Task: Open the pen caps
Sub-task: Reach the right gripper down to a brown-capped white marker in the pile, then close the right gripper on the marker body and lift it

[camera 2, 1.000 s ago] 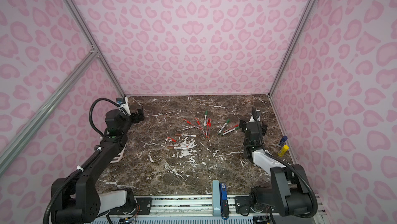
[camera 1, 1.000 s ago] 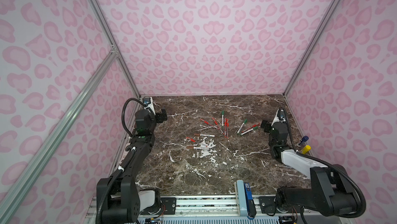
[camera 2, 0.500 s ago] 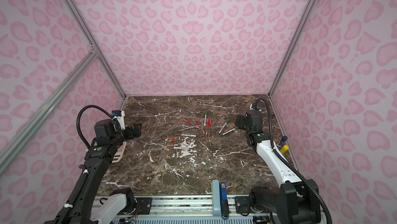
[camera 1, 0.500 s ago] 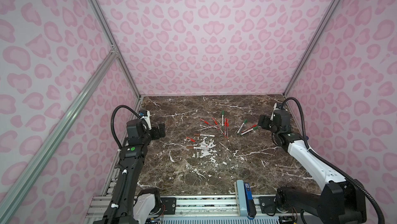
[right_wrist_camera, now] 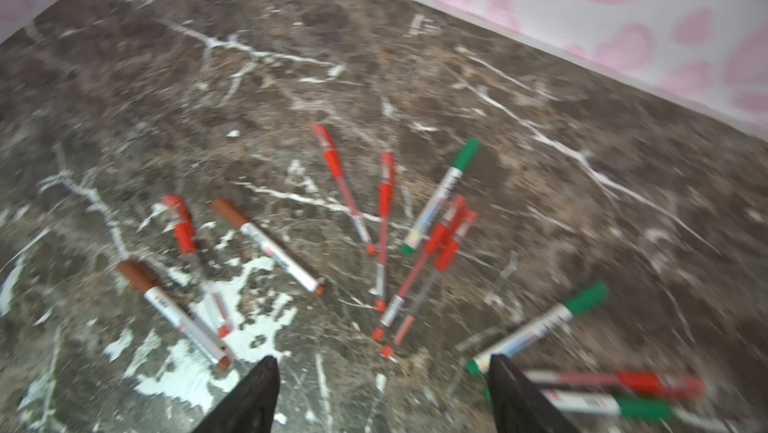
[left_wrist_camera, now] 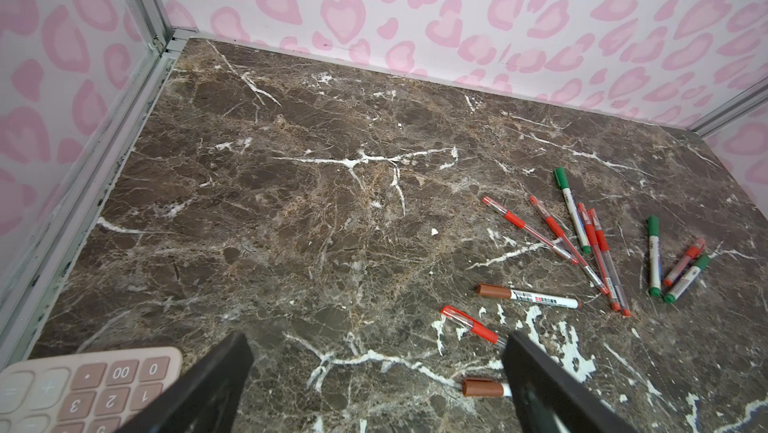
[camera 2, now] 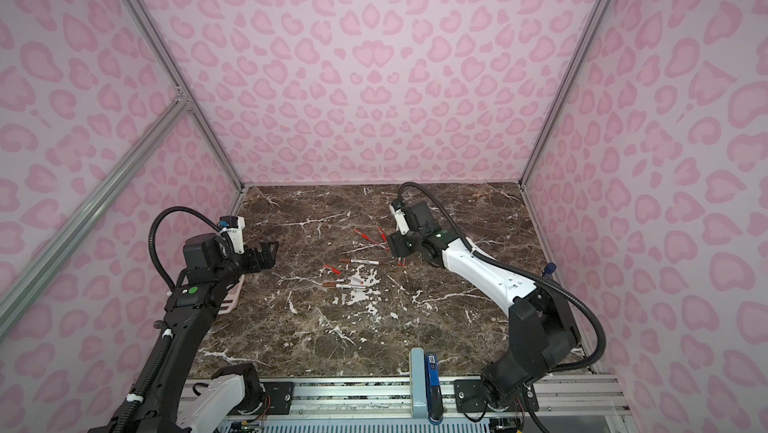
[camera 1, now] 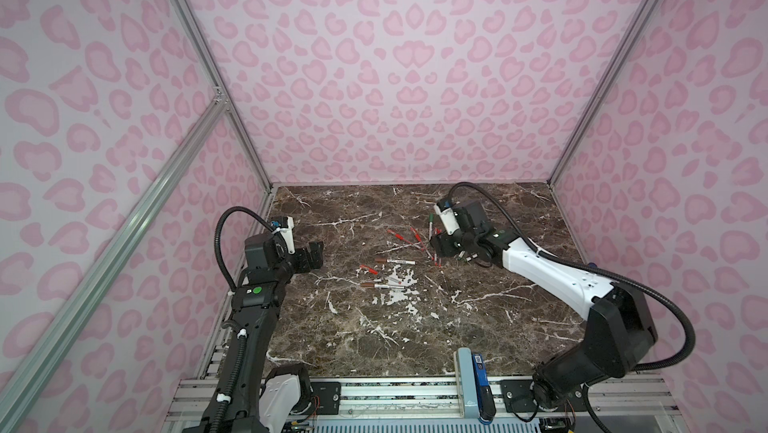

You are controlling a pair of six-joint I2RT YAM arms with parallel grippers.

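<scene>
In a top view, right end effector (camera 1: pixel 436 246), spread wide and empty, hovers over the pens' (camera 1: pixel 400 261) right edge, mid-frame; left end effector (camera 1: pixel 313 254), likewise agape and empty, sits well left of them.

An edge cuts off the calculator (left_wrist_camera: pixel 83 385), and the right wrist view blurs the pens (right_wrist_camera: pixel 385 202).

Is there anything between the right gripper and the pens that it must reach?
Nothing visible stands in the way. The right gripper is open, and the pens lie just ahead of its fingertips, with only bare marble table between them.
</scene>
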